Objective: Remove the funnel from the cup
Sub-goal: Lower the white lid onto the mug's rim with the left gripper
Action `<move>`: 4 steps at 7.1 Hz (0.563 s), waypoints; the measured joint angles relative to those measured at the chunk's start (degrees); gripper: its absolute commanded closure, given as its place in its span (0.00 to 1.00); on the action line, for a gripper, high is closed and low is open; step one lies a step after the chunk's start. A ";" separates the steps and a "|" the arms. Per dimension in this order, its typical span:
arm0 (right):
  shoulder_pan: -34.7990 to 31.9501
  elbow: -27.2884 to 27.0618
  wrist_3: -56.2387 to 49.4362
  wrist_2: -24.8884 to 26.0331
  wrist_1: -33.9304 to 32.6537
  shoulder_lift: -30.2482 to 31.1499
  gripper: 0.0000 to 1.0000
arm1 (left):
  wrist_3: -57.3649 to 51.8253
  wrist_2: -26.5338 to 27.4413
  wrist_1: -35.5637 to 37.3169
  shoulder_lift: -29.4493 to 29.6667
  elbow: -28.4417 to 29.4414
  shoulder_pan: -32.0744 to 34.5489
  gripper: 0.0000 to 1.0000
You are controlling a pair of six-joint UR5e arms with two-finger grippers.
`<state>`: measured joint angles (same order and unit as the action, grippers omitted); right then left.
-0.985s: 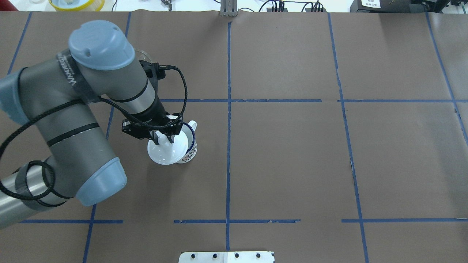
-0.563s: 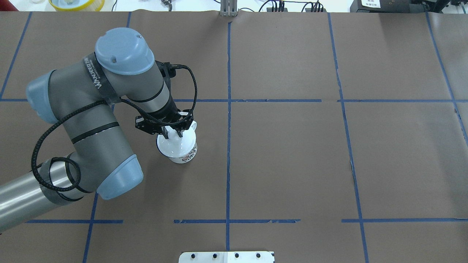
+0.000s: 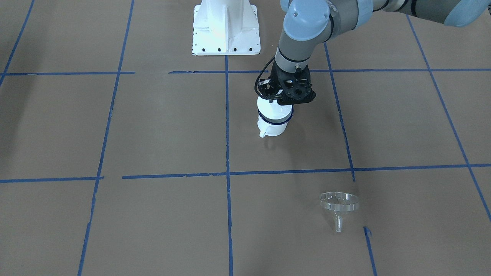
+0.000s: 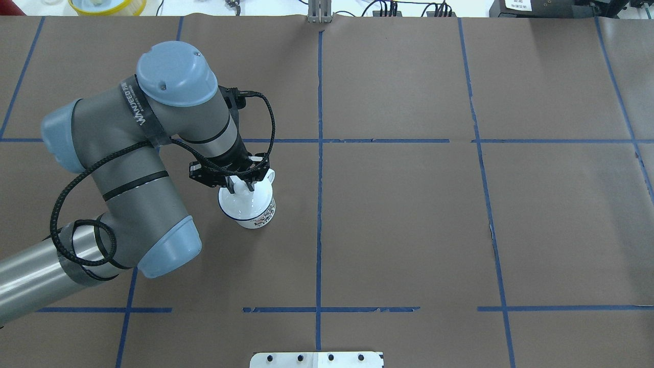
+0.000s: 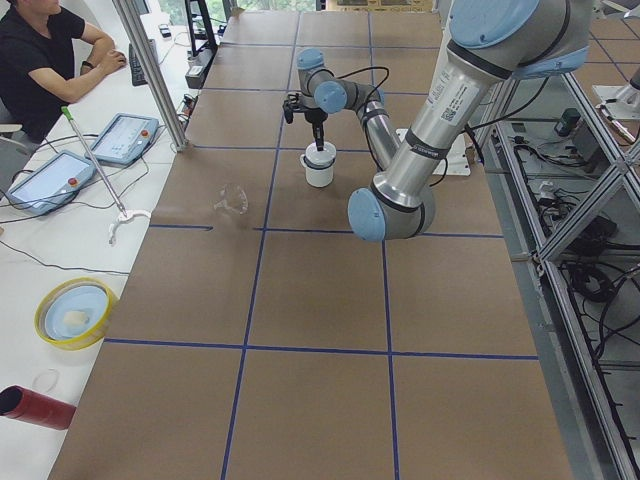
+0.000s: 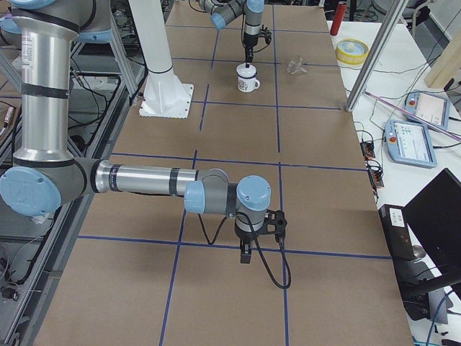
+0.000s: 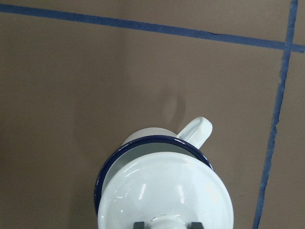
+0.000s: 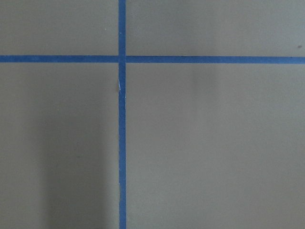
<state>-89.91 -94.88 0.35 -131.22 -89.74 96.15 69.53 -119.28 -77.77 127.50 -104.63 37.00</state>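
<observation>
The cup [image 4: 261,216] is a white enamel mug with a dark blue rim, standing left of the table's middle; it also shows in the front view [image 3: 273,125] and the left wrist view [image 7: 196,131]. A white domed lid [image 4: 241,205] covers its mouth. My left gripper [image 4: 240,187] is shut on the lid's knob, seen in the left wrist view [image 7: 167,223]. The clear funnel [image 3: 339,203] lies on the table apart from the cup, on its far side. My right gripper [image 6: 245,254] hangs over bare table far from both; I cannot tell its state.
The robot's white base plate [image 3: 226,27] is at the near edge. A yellow bowl [image 5: 75,312], a red cylinder [image 5: 35,407] and tablets [image 5: 122,138] lie on the side bench, where an operator [image 5: 40,60] sits. Blue tape lines cross the brown table cover.
My left gripper has lowered the white lid towards the mug's mouth, moving it a little to the right. In the last half second it barely moved.
</observation>
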 measured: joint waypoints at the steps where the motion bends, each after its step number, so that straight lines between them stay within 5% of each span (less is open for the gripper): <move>1: 0.00 0.01 0.00 0.00 0.00 0.00 0.00 | 0.00 0.12 -0.01 -0.16 0.06 0.00 1.00; 4: 0.00 -0.04 0.00 0.00 0.00 0.00 0.00 | -0.01 1.29 -0.53 -0.35 0.20 0.00 1.00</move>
<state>-89.91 -94.92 0.35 -131.22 -89.73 96.15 69.52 -117.99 -78.31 127.15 -104.43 37.00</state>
